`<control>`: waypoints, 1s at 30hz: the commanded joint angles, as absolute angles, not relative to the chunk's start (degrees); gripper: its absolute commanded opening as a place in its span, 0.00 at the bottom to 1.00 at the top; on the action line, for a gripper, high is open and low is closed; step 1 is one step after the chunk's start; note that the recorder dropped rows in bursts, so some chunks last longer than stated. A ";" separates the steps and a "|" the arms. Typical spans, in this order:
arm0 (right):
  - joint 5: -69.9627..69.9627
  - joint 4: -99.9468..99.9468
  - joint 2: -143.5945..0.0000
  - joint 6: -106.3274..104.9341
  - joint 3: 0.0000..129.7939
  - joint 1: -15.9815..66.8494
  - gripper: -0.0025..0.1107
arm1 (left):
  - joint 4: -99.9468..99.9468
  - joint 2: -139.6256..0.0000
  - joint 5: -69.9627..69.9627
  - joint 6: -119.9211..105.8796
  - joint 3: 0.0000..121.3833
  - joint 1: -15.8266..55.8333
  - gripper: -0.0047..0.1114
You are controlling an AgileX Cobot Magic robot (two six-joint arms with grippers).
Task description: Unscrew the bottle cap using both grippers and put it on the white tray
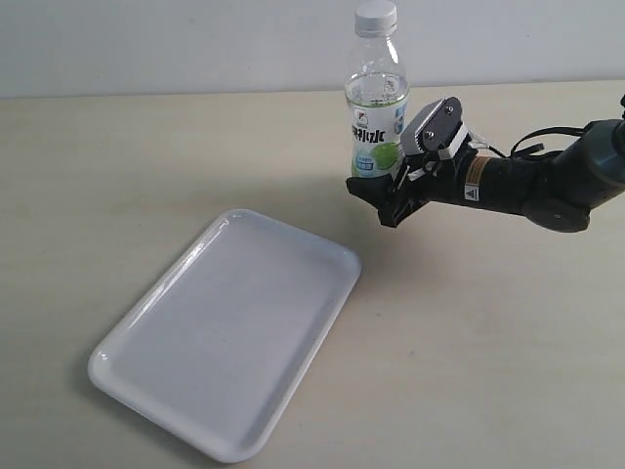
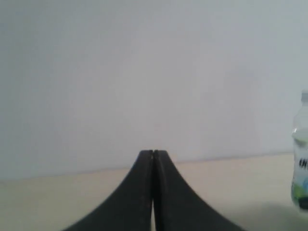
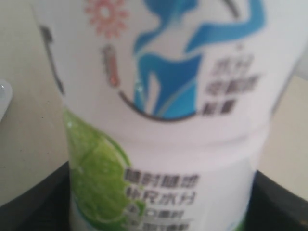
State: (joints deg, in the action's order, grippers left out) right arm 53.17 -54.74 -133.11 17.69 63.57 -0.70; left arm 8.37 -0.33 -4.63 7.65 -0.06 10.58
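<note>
black right fingers [image 1: 383,203] snug around clear plastic bottle [image 1: 376,117], left fingers [image 2: 139,192] flush together

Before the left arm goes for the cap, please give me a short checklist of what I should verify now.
1. The bottle is upright: ok.
2. The right hand is closed on the bottle, gripping it from both sides: ok.
3. The bottle cap sits on the neck, uncovered: ok.
4. The left hand is open for the cap: not ok, it is shut.
5. The white tray is free for the cap: ok.
</note>
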 commanded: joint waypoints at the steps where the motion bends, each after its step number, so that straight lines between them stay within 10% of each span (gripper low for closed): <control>1: 55.12 -53.99 -132.10 18.16 63.58 -0.70 0.02 | 8.66 0.00 -14.37 19.86 0.00 10.55 0.04; 18: 53.67 -53.99 -132.10 18.11 63.69 -0.70 0.02 | 28.13 -47.08 -24.69 32.60 30.56 10.55 0.04; 30: 53.28 -53.99 -132.10 18.11 63.82 -0.70 0.02 | 46.04 -80.75 43.01 2.15 68.85 10.66 0.04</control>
